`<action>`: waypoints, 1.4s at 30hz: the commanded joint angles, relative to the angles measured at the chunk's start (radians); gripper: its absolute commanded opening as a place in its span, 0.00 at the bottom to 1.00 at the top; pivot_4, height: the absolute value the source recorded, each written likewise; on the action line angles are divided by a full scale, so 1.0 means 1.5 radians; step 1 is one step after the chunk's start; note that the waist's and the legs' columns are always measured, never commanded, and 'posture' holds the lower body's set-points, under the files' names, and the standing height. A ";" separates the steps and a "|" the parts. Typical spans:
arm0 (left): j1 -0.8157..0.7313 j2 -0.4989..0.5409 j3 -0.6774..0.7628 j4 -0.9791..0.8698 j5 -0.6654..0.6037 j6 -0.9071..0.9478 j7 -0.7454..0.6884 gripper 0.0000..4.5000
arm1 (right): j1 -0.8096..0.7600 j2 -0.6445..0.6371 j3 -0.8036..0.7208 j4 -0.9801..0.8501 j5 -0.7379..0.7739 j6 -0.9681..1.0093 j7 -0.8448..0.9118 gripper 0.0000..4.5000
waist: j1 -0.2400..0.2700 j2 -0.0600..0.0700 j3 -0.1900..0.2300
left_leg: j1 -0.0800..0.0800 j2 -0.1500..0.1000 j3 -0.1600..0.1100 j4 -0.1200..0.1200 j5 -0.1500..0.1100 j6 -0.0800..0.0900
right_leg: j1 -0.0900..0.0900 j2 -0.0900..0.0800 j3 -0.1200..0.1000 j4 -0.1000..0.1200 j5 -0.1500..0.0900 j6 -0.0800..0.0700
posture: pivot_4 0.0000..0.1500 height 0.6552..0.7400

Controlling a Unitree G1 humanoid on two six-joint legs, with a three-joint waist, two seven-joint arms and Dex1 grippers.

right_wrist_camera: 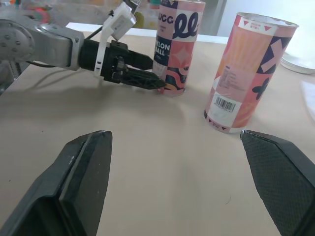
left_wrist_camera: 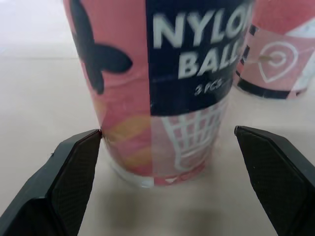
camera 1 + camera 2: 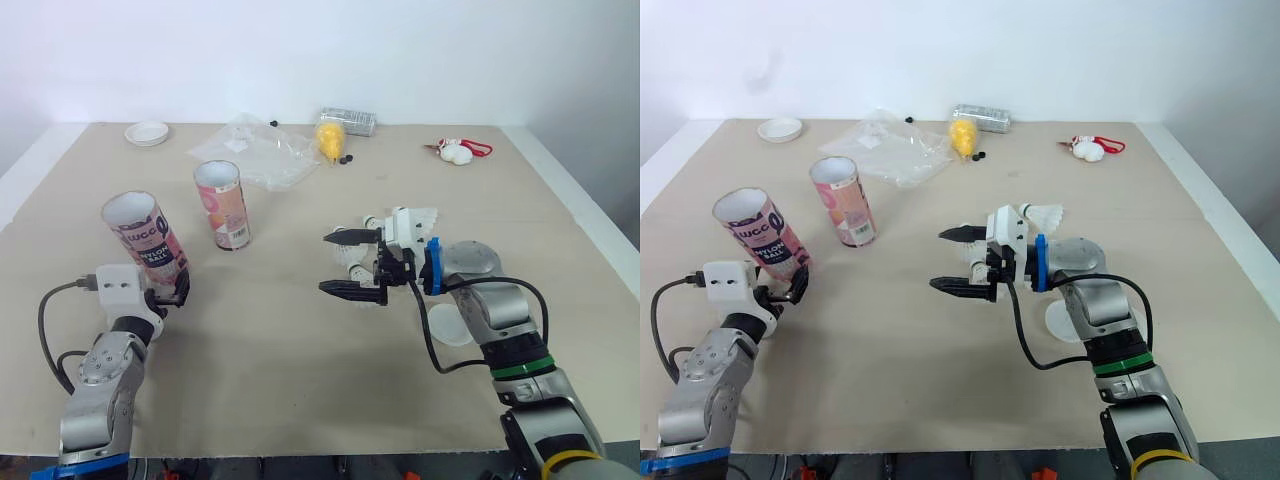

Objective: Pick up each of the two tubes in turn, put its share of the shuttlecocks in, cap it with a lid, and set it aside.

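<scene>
Two pink printed tubes stand open-topped on the tan table (image 3: 280, 350): one marked NYLON BALL (image 3: 146, 238) at the left, the other (image 3: 223, 205) a little behind and to its right. My left gripper (image 3: 165, 292) is open, its fingers straddling the base of the NYLON BALL tube (image 2: 162, 83); one fingertip (image 2: 91, 142) touches its wall and the other stands clear. My right gripper (image 3: 328, 263) hangs open over mid-table, holding nothing. White shuttlecocks (image 3: 417, 216) lie behind and under its fingers. A white lid (image 3: 447, 324) lies flat beneath the right forearm.
At the back of the table lie a crumpled clear plastic bag (image 3: 255, 150), a yellow object (image 3: 330, 138), a silvery can (image 3: 348, 120), a red-and-white item (image 3: 458, 151) and a second white lid (image 3: 147, 132). The table's right edge (image 3: 590, 215) runs close to my right arm.
</scene>
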 commanded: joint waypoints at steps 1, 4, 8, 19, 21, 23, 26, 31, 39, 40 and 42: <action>-0.021 0.017 0.002 0.022 0.012 -0.020 -0.010 1.00 | -0.011 0.005 -0.012 -0.010 -0.002 -0.011 -0.008 0.99 | 0.000 0.000 0.000 | 0.000 0.000 0.000 0.000 0.000 0.000 | 0.000 0.000 0.000 0.000 0.000 0.000 | 1.00 1.00; -0.039 0.028 -0.006 0.056 0.022 -0.032 -0.023 1.00 | -0.010 0.008 -0.011 -0.011 -0.005 -0.012 -0.012 0.99 | 0.000 0.000 0.000 | 0.000 0.000 0.000 0.000 0.000 0.000 | 0.000 0.000 0.000 0.000 0.000 0.000 | 1.00 1.00; -0.070 0.041 -0.012 0.112 0.031 -0.056 -0.041 1.00 | -0.011 0.010 -0.011 -0.010 -0.007 -0.013 -0.015 0.99 | -0.001 0.000 0.000 | 0.000 0.000 0.000 0.000 0.000 0.000 | 0.000 0.000 0.000 0.000 0.000 0.000 | 1.00 1.00; -0.137 0.072 -0.017 0.252 0.039 -0.122 -0.106 1.00 | -0.017 0.008 -0.015 -0.010 -0.011 -0.012 -0.015 0.99 | -0.002 0.000 0.000 | 0.000 0.000 0.000 -0.001 0.000 0.000 | 0.000 0.000 0.000 0.000 0.000 0.000 | 1.00 1.00; -0.142 0.073 -0.017 0.264 0.038 -0.129 -0.111 1.00 | -0.016 0.007 -0.016 -0.012 -0.011 -0.011 -0.015 0.99 | -0.002 0.000 0.000 | 0.000 0.000 0.000 -0.001 0.000 0.000 | 0.000 0.000 0.000 0.000 0.000 0.000 | 1.00 1.00; -0.148 0.073 -0.018 0.275 0.038 -0.136 -0.116 1.00 | -0.014 0.005 -0.017 -0.015 -0.011 -0.010 -0.015 0.99 | -0.002 0.000 0.000 | 0.000 0.000 0.000 -0.001 0.000 0.000 | 0.000 0.000 0.000 0.000 0.000 0.000 | 1.00 1.00; -0.154 0.071 -0.014 0.285 0.030 -0.139 -0.121 1.00 | -0.012 0.001 -0.019 -0.017 -0.012 -0.011 -0.015 0.99 | -0.002 0.000 0.000 | 0.000 0.000 0.000 -0.001 0.000 0.000 | 0.000 0.000 -0.001 0.000 0.000 0.000 | 1.00 1.00; -0.150 0.069 -0.008 0.289 0.021 -0.142 -0.125 0.89 | -0.010 -0.005 -0.020 -0.019 -0.013 -0.012 -0.014 1.00 | -0.002 0.000 0.000 | 0.000 0.000 0.000 -0.001 0.000 0.000 | 0.000 0.000 0.000 0.000 0.000 0.000 | 1.00 1.00; -0.146 0.071 -0.007 0.287 0.027 -0.149 -0.122 0.69 | -0.009 -0.007 -0.020 -0.020 -0.011 -0.012 -0.013 1.00 | -0.002 0.000 0.000 | 0.000 0.000 0.000 -0.001 0.000 0.000 | 0.000 0.000 0.000 0.000 0.000 0.000 | 1.00 1.00; -0.146 0.072 -0.007 0.287 0.029 -0.150 -0.121 0.69 | -0.010 -0.006 -0.019 -0.019 -0.011 -0.012 -0.013 1.00 | -0.002 0.000 0.000 | 0.000 0.000 0.000 -0.001 0.000 0.000 | 0.000 0.000 0.000 0.000 0.000 0.000 | 1.00 1.00; -0.146 0.073 -0.007 0.288 0.030 -0.153 -0.120 0.69 | -0.011 -0.006 -0.019 -0.019 -0.011 -0.012 -0.012 1.00 | -0.002 0.000 0.000 | 0.000 0.000 0.000 -0.001 0.000 0.000 | 0.000 0.000 0.000 0.000 0.000 0.000 | 1.00 1.00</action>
